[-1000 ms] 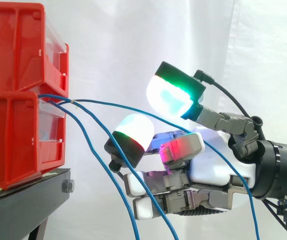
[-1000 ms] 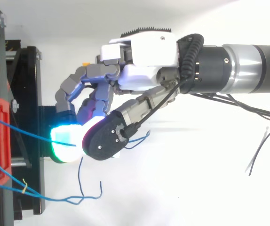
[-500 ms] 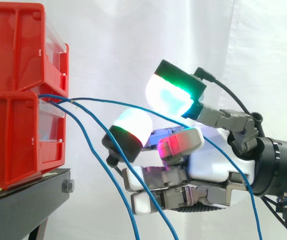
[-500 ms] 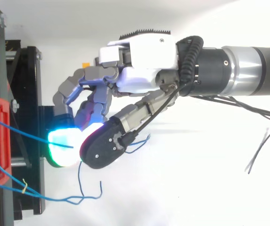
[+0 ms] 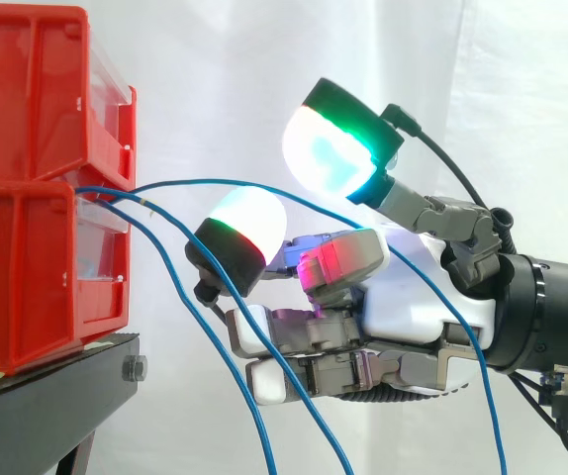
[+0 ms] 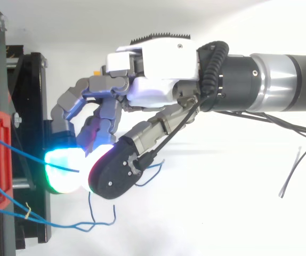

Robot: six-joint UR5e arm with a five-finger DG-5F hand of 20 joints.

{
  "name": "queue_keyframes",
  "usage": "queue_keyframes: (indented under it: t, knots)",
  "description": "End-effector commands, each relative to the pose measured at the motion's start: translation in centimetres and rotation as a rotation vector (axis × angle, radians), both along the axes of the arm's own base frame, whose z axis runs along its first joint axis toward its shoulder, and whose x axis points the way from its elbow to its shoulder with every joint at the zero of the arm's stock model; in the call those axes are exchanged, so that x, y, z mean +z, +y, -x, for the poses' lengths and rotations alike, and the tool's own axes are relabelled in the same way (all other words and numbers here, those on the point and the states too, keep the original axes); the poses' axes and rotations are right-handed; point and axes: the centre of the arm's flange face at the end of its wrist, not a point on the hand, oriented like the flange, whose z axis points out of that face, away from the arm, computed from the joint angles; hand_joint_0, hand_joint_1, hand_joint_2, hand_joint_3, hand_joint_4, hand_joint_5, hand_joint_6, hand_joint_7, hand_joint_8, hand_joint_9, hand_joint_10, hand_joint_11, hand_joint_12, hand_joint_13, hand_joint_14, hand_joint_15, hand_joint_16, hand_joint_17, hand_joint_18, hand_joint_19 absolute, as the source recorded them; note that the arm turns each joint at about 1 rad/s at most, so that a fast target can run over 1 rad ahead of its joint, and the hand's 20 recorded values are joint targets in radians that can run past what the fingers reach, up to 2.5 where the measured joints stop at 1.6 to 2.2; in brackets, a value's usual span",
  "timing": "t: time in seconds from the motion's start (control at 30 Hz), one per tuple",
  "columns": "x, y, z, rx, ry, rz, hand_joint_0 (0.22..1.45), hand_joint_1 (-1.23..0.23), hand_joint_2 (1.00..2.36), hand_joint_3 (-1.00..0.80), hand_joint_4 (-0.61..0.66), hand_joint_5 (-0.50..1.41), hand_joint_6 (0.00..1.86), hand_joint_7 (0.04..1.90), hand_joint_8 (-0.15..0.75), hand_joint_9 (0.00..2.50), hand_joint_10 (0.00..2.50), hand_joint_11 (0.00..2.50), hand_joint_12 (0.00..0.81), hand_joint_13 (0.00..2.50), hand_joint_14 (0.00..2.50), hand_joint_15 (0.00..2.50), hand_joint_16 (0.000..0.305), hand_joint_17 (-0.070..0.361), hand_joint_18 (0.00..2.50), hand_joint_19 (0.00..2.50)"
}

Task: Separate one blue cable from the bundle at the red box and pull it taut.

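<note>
**Blue cable (image 5: 180, 181) arches from red box (image 5: 27, 287) into robot hand (image 5: 413, 307)**

We see the cable leave the front of the red box, right at the seam beneath a second red box (image 5: 27, 89) stacked on top. It bows in a shallow arc across the gap to the hand, which reaches in from the right on its arm (image 6: 281, 80). The cable runs through the hand, then falls away in front of the wrist toward the bottom edge of the side view. Along its whole length it curves rather than running straight. We cannot tell whether the hand is clamped on the cable or merely has it passing through.

The other blue cables (image 5: 165, 272) come out at the same place on the box. They hang down steeply between the box and the hand, apart from the arching one. From above, we make out a small pale tie (image 6: 27, 212) on them close to the box. Both boxes rest on a black stand (image 5: 47, 406) before a white curtain (image 5: 215, 79).
</note>
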Motion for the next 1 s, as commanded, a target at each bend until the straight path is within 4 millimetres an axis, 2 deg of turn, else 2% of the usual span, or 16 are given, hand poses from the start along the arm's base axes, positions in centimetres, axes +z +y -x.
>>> queue_keyframes:
  t: [0.0,0.13,0.27,0.3,0.4,0.5,0.67,0.97]
  knots:
    - [-0.05,0.4,-0.02,0.001,0.006,-0.001,0.58,-0.71,1.0,-0.5,0.23,-0.24,0.88,0.85,0.377,1.31,0.03,1.04,0.419,0.86,0.02,0.47,0.065,0.145,0.66,0.61]
    - [-0.13,0.46,0.0,-0.004,0.007,-0.002,0.56,-0.72,1.0,-0.5,0.23,-0.24,0.88,0.85,0.376,1.33,0.02,1.04,0.419,0.87,0.02,0.47,0.065,0.146,0.67,0.61]
    - [-0.13,0.44,0.0,-0.005,0.007,-0.002,0.61,-0.8,1.0,-0.5,0.19,-0.23,0.88,0.85,0.37,1.37,0.02,1.08,0.413,0.92,0.02,0.49,0.062,0.14,0.69,0.61]
    - [-0.14,0.56,0.0,-0.004,0.009,-0.002,0.66,-0.79,1.0,-0.45,0.18,-0.22,0.88,0.86,0.368,1.38,0.03,1.09,0.411,0.93,0.02,0.5,0.062,0.139,0.69,0.62]
    - [-0.14,0.56,0.0,-0.004,0.009,-0.002,0.63,-0.73,1.02,-0.13,0.16,-0.22,0.89,0.86,0.367,1.39,0.02,1.1,0.407,0.93,0.02,0.51,0.062,0.14,0.69,0.63]
    - [-0.05,0.57,-0.05,-0.004,0.006,-0.002,0.64,-0.7,1.02,-0.06,0.18,-0.22,0.89,0.85,0.378,1.4,0.02,1.08,0.422,0.95,0.02,0.51,0.065,0.147,0.71,0.62]
    - [-0.11,0.56,-0.02,-0.004,0.006,-0.002,0.64,-0.7,1.02,-0.08,0.21,-0.22,0.89,0.84,0.387,1.41,0.02,1.08,0.434,0.95,0.02,0.51,0.067,0.15,0.72,0.63]
    - [-0.13,0.68,-0.02,-0.002,0.007,-0.002,0.59,-0.7,1.01,-0.32,0.2,-0.22,0.89,0.89,0.375,1.39,0.03,1.09,0.419,0.93,0.02,0.52,0.063,0.142,0.69,0.64]
